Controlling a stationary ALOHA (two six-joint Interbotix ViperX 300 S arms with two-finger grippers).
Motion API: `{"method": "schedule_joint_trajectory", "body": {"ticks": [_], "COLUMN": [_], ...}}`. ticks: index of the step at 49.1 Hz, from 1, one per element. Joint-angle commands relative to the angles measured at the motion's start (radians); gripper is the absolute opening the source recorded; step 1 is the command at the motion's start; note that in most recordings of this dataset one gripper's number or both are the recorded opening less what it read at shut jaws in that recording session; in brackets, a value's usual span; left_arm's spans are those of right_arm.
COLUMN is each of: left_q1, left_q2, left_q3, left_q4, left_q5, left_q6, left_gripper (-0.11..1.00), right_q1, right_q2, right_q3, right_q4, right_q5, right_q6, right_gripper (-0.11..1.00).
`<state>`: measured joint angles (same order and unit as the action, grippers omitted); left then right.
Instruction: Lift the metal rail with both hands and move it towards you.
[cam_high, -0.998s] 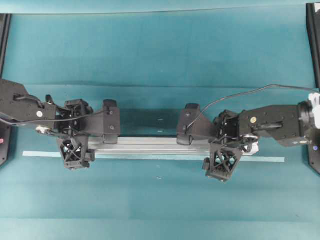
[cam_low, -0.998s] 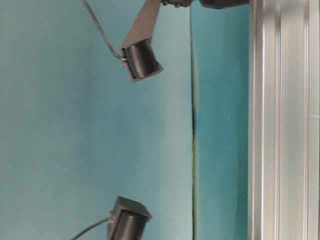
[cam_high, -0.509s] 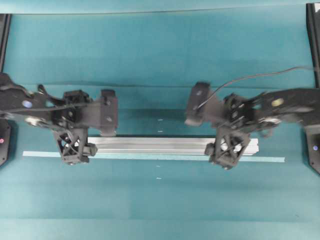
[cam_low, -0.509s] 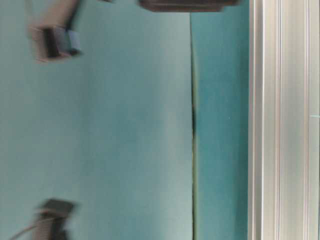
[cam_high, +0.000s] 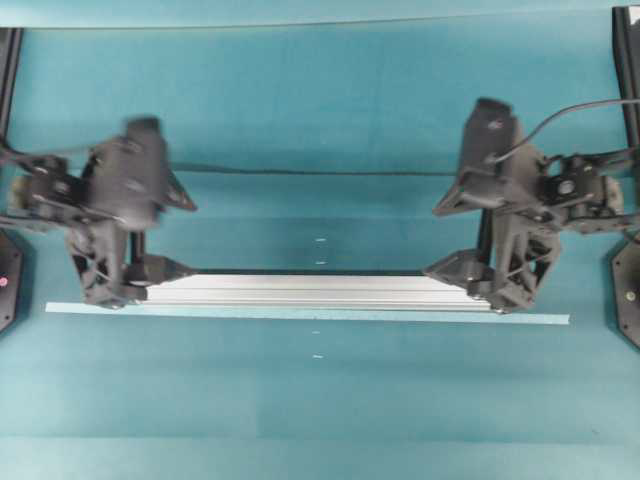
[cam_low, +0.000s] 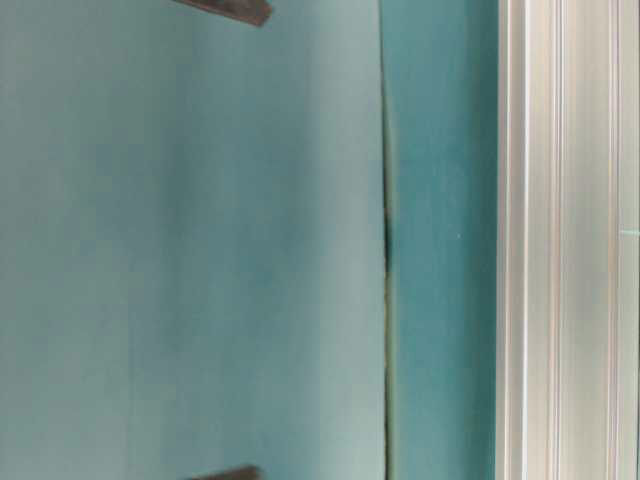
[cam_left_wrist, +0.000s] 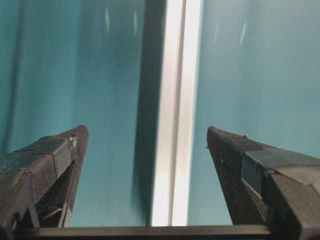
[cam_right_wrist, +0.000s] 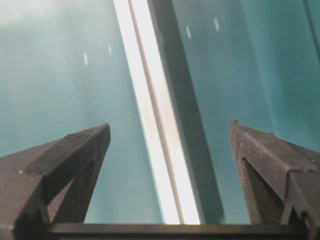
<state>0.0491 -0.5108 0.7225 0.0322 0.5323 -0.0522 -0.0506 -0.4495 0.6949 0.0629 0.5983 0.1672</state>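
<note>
Metal rail (cam_high: 310, 290): lies flat on the teal surface (cam_high: 320, 400), just beside a pale-blue tape strip (cam_high: 530, 318). Left gripper (cam_left_wrist: 145, 137) and right gripper (cam_right_wrist: 170, 132): jaws spread wide, holding nothing. In each wrist view the rail runs between the jaws, apart from both fingers.

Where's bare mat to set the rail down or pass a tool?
Bare mat runs wide below the pale-blue tape strip, toward the near edge, and above the metal rail between the arms. Crowded: both rail ends, under the left tool and right tool.
</note>
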Motion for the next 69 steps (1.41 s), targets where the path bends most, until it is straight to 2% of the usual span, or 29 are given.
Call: {"method": "schedule_joint_trajectory", "body": {"ticks": [1, 17, 29, 37, 52, 69], "left_q1": [-0.002, 0.014, 0.017, 0.015, 0.02, 0.02], "left_q2": [-0.044, -0.201, -0.321, -0.342, -0.397, -0.413], "left_q3": [0.002, 0.074, 0.11, 0.118, 0.138, 0.149], "left_q4": [0.0, 0.0, -0.002, 0.0, 0.0, 0.0], "left_q5": [-0.054, -0.117, -0.153, -0.17, -0.325, -0.334], "left_q6": [0.0, -0.008, -0.015, -0.017, -0.011, -0.015], "left_gripper": [0.93, 0.92, 0.92, 0.92, 0.92, 0.92], "right_q1": [0.002, 0.002, 0.002, 0.002, 0.002, 0.002], "right_q2": [-0.028, -0.15, -0.265, -0.327, -0.396, -0.399], "right_q3": [0.0, 0.046, 0.094, 0.112, 0.13, 0.144], "right_q4": [-0.003, -0.003, -0.002, -0.003, -0.003, -0.003], "right_q5": [-0.038, -0.175, -0.207, -0.207, -0.21, -0.245], "right_q6": [-0.005, -0.008, 0.0, -0.003, -0.003, -0.003], "right_gripper": [0.96, 0.96, 0.96, 0.96, 0.96, 0.96]}}
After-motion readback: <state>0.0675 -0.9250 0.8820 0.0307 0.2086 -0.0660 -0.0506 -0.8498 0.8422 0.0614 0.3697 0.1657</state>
